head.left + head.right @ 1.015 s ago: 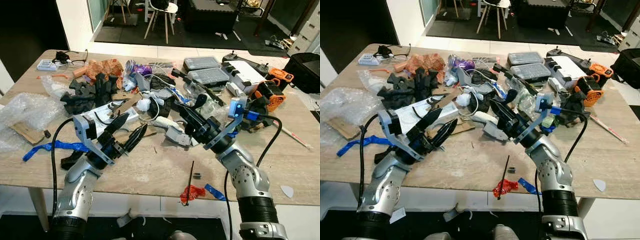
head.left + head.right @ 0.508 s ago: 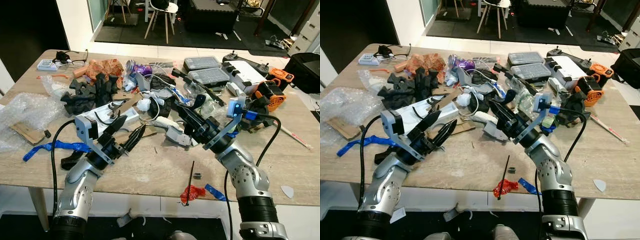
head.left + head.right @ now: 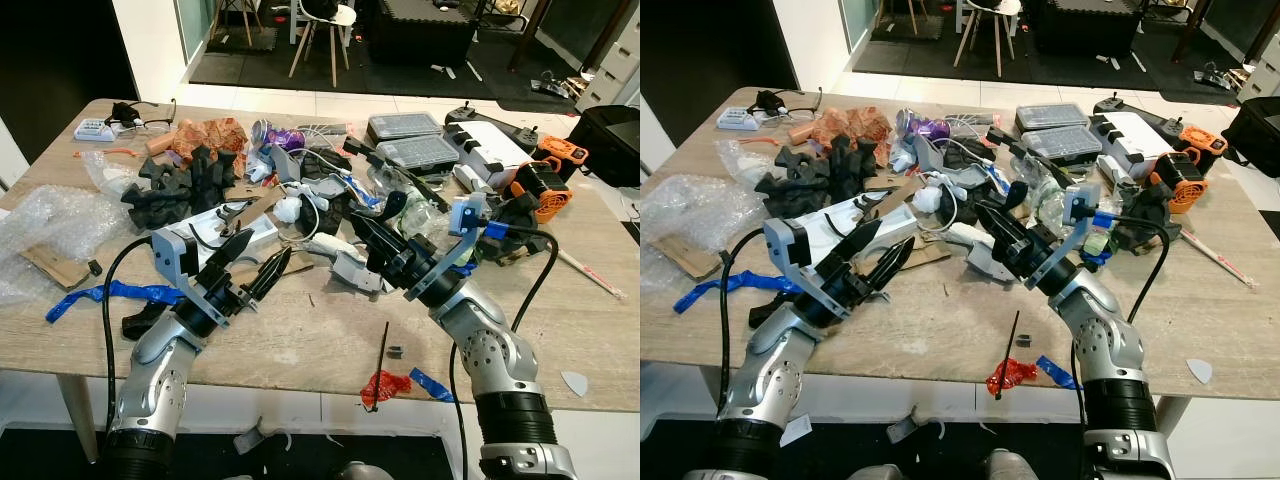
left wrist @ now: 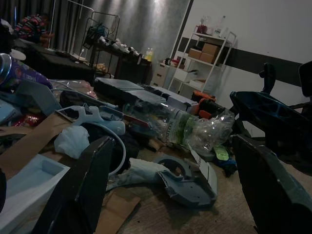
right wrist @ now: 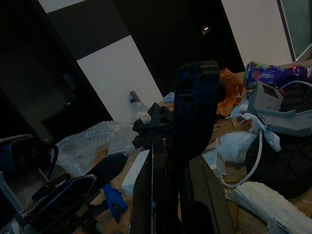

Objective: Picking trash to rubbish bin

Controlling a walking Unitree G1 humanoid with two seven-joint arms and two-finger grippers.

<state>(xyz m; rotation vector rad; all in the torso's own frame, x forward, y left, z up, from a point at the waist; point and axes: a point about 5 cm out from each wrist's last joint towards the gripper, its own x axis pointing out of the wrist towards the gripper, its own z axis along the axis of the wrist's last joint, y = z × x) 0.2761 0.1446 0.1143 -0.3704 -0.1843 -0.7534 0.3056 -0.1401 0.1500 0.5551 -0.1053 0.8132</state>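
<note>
Trash covers the wooden table [image 3: 300,340]: a crushed clear bottle [image 4: 195,129], a purple can [image 3: 270,133], orange wrappers [image 3: 210,135], bubble wrap [image 3: 50,225], and a red wrapper [image 3: 383,385] at the near edge. My left gripper [image 3: 263,256] hovers open over cardboard beside a white foam block [image 3: 215,225], nothing between its fingers. A little above the grey plastic part [image 3: 350,270], my right gripper [image 3: 360,225] points toward the pile. Its fingers look shut on a black curved piece [image 3: 393,203], which the right wrist view shows rising from the fingers [image 5: 195,97].
Black foam shapes [image 3: 175,185] lie at the back left, clear cases [image 3: 415,140] and orange tools [image 3: 545,180] at the back right. Blue tape [image 3: 110,293] and a black stick [image 3: 381,355] lie near the front edge. A black bag [image 3: 610,140] stands beyond the right side.
Both arms have stayed almost in place. The left gripper stays open and the right one keeps its black piece.
</note>
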